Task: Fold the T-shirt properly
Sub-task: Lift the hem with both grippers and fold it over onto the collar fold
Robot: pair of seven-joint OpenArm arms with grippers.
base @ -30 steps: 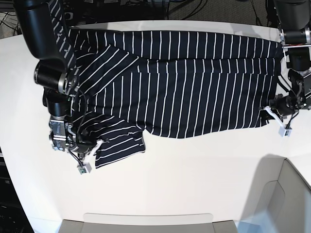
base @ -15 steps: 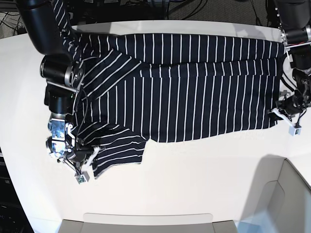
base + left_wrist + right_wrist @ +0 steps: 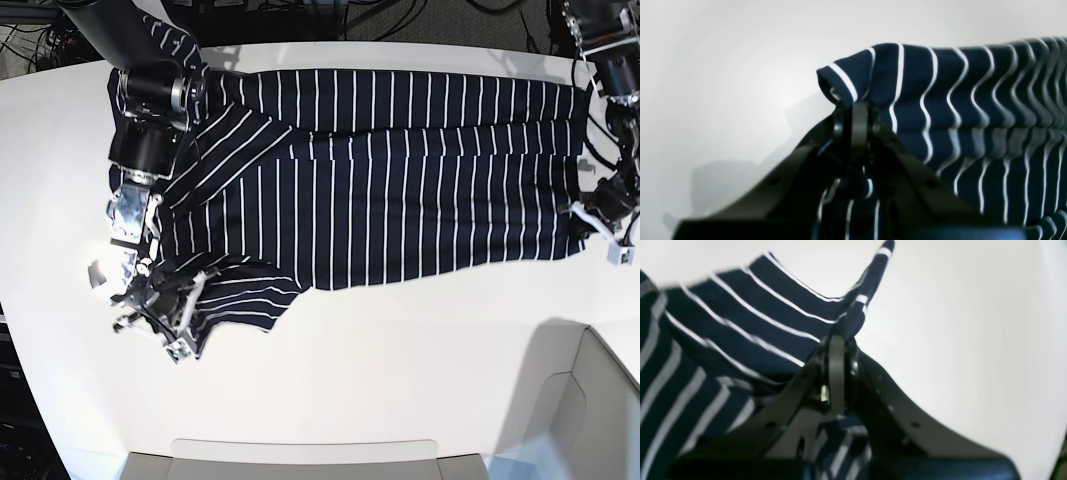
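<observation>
White table [image 3: 400, 370] under T-shirt [image 3: 400, 180], both jaws clamped on its fabric.

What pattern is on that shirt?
The T-shirt is dark navy with thin white stripes, clearest in the base view.

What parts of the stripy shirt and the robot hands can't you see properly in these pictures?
- Base view: the T-shirt collar end hides under the dark arm.
- Base view: the left gripper is too small to make out its jaws.
- Left wrist view: stripes toward the right edge blur; the gripper body covers the cloth below.
- Right wrist view: the right gripper pinches a fold; the cloth at the left edge is smeared and cut off.
</observation>
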